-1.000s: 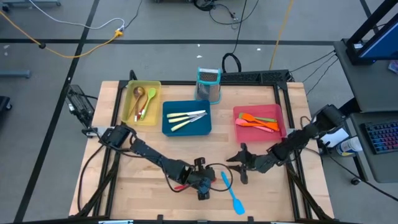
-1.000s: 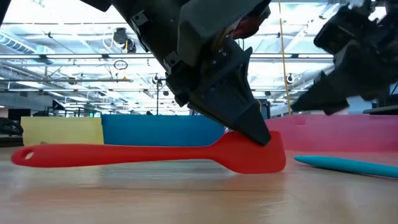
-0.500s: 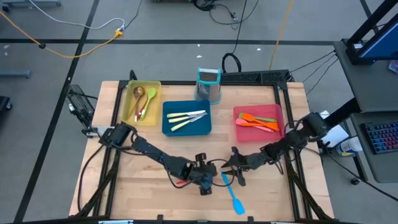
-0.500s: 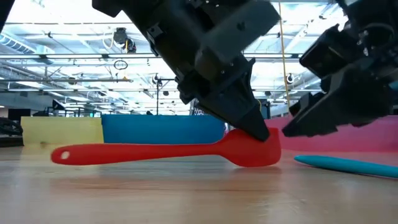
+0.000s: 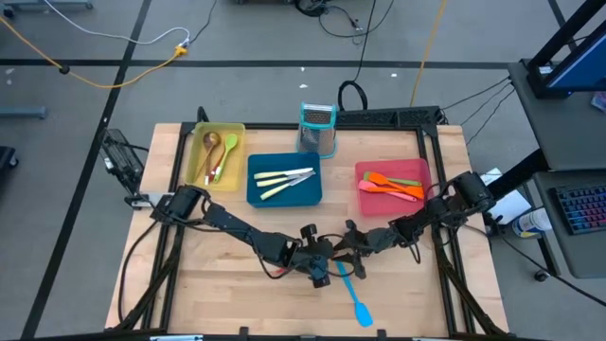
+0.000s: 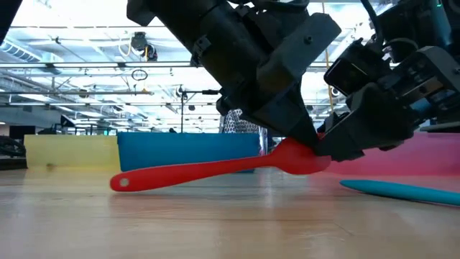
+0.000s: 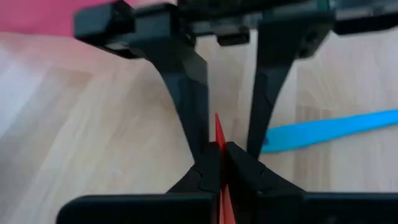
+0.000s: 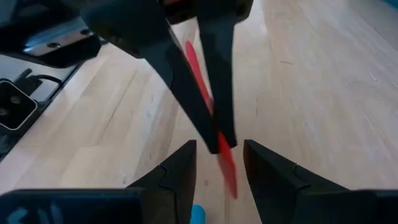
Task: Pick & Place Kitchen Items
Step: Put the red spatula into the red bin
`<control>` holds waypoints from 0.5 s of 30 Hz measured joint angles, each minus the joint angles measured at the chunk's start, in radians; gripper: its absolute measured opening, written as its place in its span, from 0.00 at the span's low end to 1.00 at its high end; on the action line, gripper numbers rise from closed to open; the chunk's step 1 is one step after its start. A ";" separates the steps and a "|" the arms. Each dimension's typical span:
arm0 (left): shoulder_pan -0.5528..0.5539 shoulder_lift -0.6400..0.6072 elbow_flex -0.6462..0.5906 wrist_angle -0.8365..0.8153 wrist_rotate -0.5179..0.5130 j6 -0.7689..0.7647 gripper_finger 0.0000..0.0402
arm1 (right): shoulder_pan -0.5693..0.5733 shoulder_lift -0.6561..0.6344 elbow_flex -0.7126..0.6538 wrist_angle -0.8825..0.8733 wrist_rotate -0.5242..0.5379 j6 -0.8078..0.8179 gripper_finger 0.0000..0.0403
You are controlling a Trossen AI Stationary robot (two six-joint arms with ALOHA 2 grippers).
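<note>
A red spatula (image 6: 208,169) is held by its blade end in my shut left gripper (image 5: 320,263) near the middle of the table's front. It is tilted, with its handle end (image 6: 122,183) down at the tabletop. My right gripper (image 5: 344,248) is open. Its fingers (image 8: 180,168) stand on either side of the blade's tip (image 8: 227,171), and I see no touch. A blue spatula (image 5: 355,296) lies flat on the table just nearer the front edge. My left gripper pinches the red spatula's blade (image 7: 217,134) between its two fingers, which meet on its flat faces. The fingers slant down from the table's left. The blade end is lifted, and the handle slopes down toward the table's left.
At the back stand a yellow tray (image 5: 237,152) with spoons, a blue tray (image 5: 256,194) with cream-handled knives, and a red tray (image 5: 365,204) with orange spatulas. A metal grater (image 5: 318,128) stands behind the blue tray. Bare wood lies at the front left.
My right gripper has moved toward the table's left, up to my left gripper, and now stands around the blade's tip. My left gripper has shifted toward the far edge and raised the blade end. The red spatula has gone from flat to tilted, and its handle end has slid along the table.
</note>
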 joint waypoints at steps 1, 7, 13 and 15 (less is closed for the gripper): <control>0.000 0.000 0.000 0.005 -0.010 0.000 0.03 | 0.000 0.000 0.000 -0.002 0.000 0.000 0.31; -0.001 -0.001 0.000 0.018 -0.021 0.008 0.01 | 0.000 0.000 0.000 0.004 0.000 -0.037 0.18; -0.001 -0.001 0.000 0.021 -0.023 0.009 0.03 | 0.000 0.000 -0.001 -0.001 0.002 -0.100 0.04; -0.001 -0.001 0.000 0.023 -0.024 0.014 0.02 | 0.000 0.000 -0.001 -0.001 0.002 -0.093 0.05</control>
